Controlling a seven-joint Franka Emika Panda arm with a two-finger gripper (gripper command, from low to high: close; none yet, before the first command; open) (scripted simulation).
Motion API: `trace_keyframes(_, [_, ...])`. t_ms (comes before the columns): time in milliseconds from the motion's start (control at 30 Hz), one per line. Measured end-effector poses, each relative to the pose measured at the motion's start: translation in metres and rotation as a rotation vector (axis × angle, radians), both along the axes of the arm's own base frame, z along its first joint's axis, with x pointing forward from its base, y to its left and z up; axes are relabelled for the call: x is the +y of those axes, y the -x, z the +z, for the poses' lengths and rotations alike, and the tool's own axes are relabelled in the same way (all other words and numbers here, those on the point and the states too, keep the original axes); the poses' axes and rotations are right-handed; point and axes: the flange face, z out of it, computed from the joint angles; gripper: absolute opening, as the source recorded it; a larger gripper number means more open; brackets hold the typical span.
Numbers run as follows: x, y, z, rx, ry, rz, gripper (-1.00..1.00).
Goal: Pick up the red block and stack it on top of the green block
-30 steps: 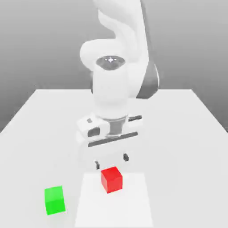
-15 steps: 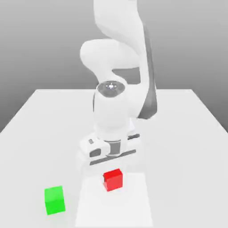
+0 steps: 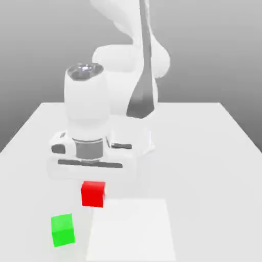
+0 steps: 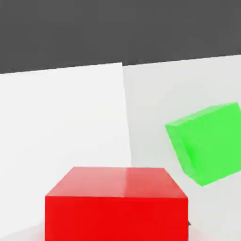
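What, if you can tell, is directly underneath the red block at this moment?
The edge of the white sheet and the bare table beside it. The red block hangs under the gripper, clear of the surface, with the green block lower and to the exterior view's left. The red block's underside is hidden.

The gripper (image 3: 93,180) closed on the red block (image 3: 93,194), apparently lifting it leftward.

White arm is reaching down, end effector (image 3: 93,185) pointing downward, fingers clamping the small red cube (image 3: 93,194).
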Motion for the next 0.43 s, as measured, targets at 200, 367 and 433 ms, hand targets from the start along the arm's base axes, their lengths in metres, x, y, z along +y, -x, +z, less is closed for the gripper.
trace_keyframes(200, [-0.048, -0.014, -0.004, -0.003, -0.008, -0.294, -1.0])
trace_keyframes(367, [-0.049, -0.015, -0.048, -0.003, -0.008, -0.307, 1.0])
trace_keyframes(433, [-0.049, -0.015, -0.048, -0.003, -0.008, -0.307, 1.0])
